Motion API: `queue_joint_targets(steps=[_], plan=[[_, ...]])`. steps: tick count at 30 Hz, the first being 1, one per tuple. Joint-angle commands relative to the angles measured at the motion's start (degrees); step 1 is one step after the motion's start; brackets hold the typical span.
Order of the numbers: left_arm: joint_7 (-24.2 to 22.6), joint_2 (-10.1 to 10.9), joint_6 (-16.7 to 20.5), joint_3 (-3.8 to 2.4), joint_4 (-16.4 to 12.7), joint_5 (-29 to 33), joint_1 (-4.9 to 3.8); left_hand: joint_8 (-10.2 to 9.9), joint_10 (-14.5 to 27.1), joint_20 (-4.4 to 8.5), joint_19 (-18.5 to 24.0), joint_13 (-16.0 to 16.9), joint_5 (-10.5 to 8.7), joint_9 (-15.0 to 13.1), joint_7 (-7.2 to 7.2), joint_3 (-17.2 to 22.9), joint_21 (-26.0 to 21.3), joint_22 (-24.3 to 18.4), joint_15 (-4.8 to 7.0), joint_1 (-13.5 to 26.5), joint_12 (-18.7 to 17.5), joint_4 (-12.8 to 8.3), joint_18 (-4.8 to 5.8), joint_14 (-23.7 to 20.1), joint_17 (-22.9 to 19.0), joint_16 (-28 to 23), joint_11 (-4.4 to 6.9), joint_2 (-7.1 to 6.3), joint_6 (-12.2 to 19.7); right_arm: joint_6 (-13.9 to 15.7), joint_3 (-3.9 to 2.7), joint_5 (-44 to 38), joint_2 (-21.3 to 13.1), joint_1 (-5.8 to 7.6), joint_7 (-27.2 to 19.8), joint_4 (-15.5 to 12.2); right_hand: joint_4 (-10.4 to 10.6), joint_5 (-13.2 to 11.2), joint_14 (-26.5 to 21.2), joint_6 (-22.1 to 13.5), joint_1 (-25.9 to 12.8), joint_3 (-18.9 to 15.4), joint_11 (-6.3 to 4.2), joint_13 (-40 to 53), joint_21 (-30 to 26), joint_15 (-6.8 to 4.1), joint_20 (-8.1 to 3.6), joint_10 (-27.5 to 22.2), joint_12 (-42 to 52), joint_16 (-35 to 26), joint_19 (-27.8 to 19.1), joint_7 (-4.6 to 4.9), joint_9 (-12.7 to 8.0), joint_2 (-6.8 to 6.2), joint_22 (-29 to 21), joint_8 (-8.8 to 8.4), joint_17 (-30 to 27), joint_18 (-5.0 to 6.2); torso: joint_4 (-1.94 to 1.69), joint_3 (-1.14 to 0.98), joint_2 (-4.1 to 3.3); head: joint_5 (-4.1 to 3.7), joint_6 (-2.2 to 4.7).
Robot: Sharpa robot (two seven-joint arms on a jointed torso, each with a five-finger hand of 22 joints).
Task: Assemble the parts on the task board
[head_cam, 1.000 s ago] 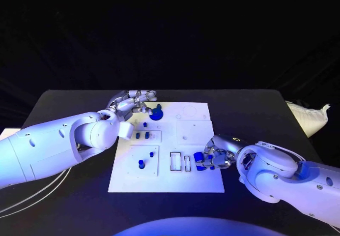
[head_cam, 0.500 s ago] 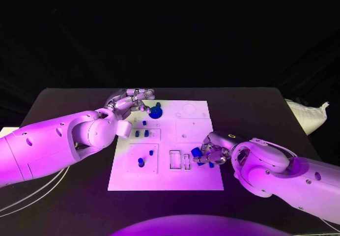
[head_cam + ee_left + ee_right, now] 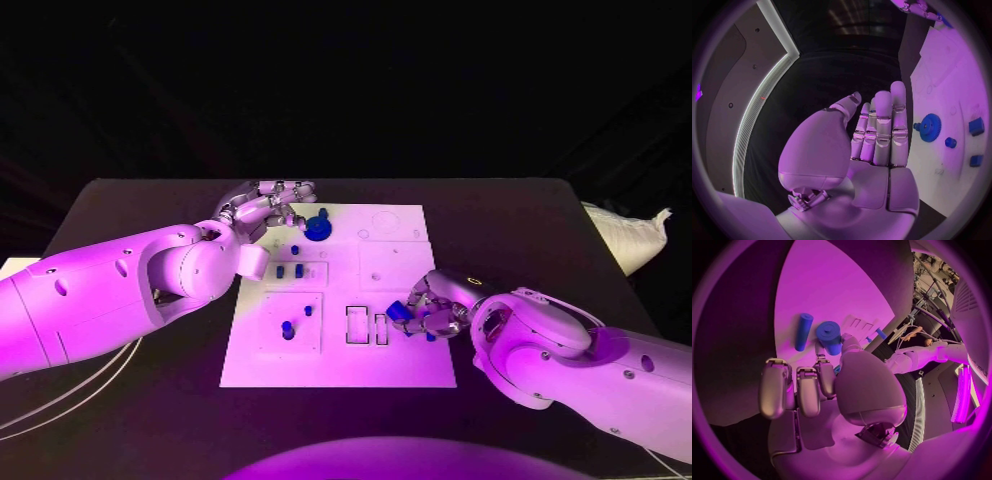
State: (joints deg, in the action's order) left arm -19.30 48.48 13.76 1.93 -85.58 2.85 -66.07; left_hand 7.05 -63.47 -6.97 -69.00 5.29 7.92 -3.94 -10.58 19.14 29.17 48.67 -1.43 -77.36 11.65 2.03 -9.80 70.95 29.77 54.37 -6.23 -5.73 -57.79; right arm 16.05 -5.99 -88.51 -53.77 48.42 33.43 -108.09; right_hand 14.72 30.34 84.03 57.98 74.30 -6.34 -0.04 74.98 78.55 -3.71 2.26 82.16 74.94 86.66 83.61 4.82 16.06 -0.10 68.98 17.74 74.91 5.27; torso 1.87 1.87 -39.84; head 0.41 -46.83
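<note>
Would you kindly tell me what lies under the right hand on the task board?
The right hand grips a blue cylinder; a blue rod lies beside it on the task board. Its fingers cover the board beneath.

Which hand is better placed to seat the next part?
Right. The right hand already holds a blue part beside the board's rectangular slots; the left hand hovers open at the far edge.

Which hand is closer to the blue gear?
Left. The left hand is right beside the gear at the board's far end; the right hand is at the board's near right side.
</note>
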Motion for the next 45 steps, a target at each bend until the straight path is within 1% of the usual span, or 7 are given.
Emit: queue_joint_targets(steps=[1,7,13,17,22,28,45], plan=[[-0.2,-0.1,-1.2,-0.03,-0.1,-0.5,0.0,0.4,0.5,-0.05,-0.1,0.1,-0.01,0.0,-0.03,-0.1,-0.3,-0.1,0.11,-0.7,0.3,-0.2,-0.62,-0.5,-0.1,-0.2,-0.07,0.0,0.6,7.0,-0.15,4.5,-0.4,-0.13,0.6,-1.7,0.5,1.5,4.8,0.2,2.5,0.4,-0.27,2.0,0.1,-0.55,-0.62,-0.1,-0.3,0.2,0.0,-0.54,1.5,2.06,0.1,0.84,9.5,-1.18,-0.16,0.0,-0.02,0.1,0.07],[-0.3,-0.2,-1.2,-0.03,-0.1,-0.5,0.0,0.4,0.5,-0.04,-0.1,0.1,0.01,0.0,-0.03,0.0,-0.3,-0.1,0.11,-0.9,0.3,-0.2,-0.62,-0.5,-0.1,-0.2,-0.07,0.1,0.6,9.6,-0.51,6.1,-0.9,0.15,0.7,-3.8,0.9,1.7,4.8,0.4,2.2,0.4,-0.34,2.1,0.2,-0.61,-0.67,0.0,-0.3,0.3,0.1,-0.64,1.8,1.88,0.3,1.07,9.6,-1.21,-0.23,0.07,0.01,0.21,0.14],[-0.3,-0.2,-1.4,-0.03,-0.1,-0.5,0.02,0.5,0.6,-0.02,-0.2,0.1,0.04,0.0,-0.03,0.1,-0.3,-0.1,0.14,-1.3,0.5,-0.5,-0.64,-0.6,-0.2,-0.1,-0.05,0.19,0.6,9.6,-0.6,6.8,-0.1,0.23,0.5,-4.1,1.1,1.9,4.9,0.5,2.0,0.5,-0.38,2.2,0.3,-0.64,-0.69,0.1,-0.2,0.3,0.1,-0.69,1.9,1.86,0.4,1.16,9.7,-1.25,-0.16,0.05,-0.05,0.44,0.23],[-0.3,-0.4,-1.5,-0.03,0.0,-0.5,0.2,0.5,0.6,-0.02,-0.2,0.1,0.04,0.0,-0.03,0.1,-0.3,-0.1,0.14,-1.3,0.5,-0.5,-0.64,-0.6,-0.2,-0.1,-0.05,0.19,0.6,8.3,-0.61,7.4,1.1,0.23,0.4,-3.8,1.4,2.1,4.9,0.5,1.7,0.5,-0.41,2.2,0.4,-0.67,-0.73,0.1,-0.2,0.4,0.2,-0.72,2.1,1.84,0.5,1.24,9.7,-1.26,-0.24,0.02,-0.04,0.49,0.33],[-0.3,-0.6,-1.6,-0.03,0.1,-0.5,0.37,0.5,0.6,-0.02,-0.2,0.1,0.04,0.0,-0.03,0.1,-0.3,-0.1,0.14,-1.3,0.5,-0.5,-0.64,-0.6,-0.2,-0.1,-0.05,0.19,0.6,5.3,-0.59,8.2,2.9,0.23,0.7,-3.1,1.9,3.3,4.8,1.0,-1.8,-0.8,-0.47,1.8,0.3,-0.7,-0.75,0.0,-1.0,0.2,0.1,-0.85,2.9,1.3,0.4,1.65,9.6,-1.24,-0.37,0.15,-0.05,0.48,0.25],[-0.3,-0.6,-1.6,-0.03,0.1,-0.5,0.44,0.5,0.6,-0.02,-0.2,0.1,0.04,0.0,-0.03,0.1,-0.3,-0.1,0.14,-1.3,0.5,-0.5,-0.64,-0.6,-0.2,-0.1,-0.05,0.19,0.6,2.3,-0.47,8.7,5.0,0.22,1.2,-1.7,1.9,2.5,4.8,1.5,-3.2,-1.2,-0.66,1.4,0.1,-0.86,-0.87,-0.2,-1.7,0.1,0.0,-1.09,3.5,1.56,0.2,2.02,9.3,-1.18,-0.39,0.11,-0.1,0.63,0.16],[-0.3,-0.7,-1.6,-0.03,0.1,-0.5,0.46,0.5,0.6,-0.02,-0.2,0.1,0.04,0.0,-0.03,0.1,-0.3,-0.1,0.14,-1.3,0.5,-0.5,-0.64,-0.6,-0.2,-0.1,-0.05,0.19,0.6,-0.3,-0.33,8.0,6.5,0.18,1.8,-0.2,1.9,0.2,4.8,1.8,-5.1,-1.9,-0.98,1.1,0.2,-1.15,-1.15,-0.1,-2.3,0.1,0.1,-1.46,4.9,2.15,0.4,2.56,9.4,-1.23,-0.39,0.09,-0.15,0.97,-0.08]])
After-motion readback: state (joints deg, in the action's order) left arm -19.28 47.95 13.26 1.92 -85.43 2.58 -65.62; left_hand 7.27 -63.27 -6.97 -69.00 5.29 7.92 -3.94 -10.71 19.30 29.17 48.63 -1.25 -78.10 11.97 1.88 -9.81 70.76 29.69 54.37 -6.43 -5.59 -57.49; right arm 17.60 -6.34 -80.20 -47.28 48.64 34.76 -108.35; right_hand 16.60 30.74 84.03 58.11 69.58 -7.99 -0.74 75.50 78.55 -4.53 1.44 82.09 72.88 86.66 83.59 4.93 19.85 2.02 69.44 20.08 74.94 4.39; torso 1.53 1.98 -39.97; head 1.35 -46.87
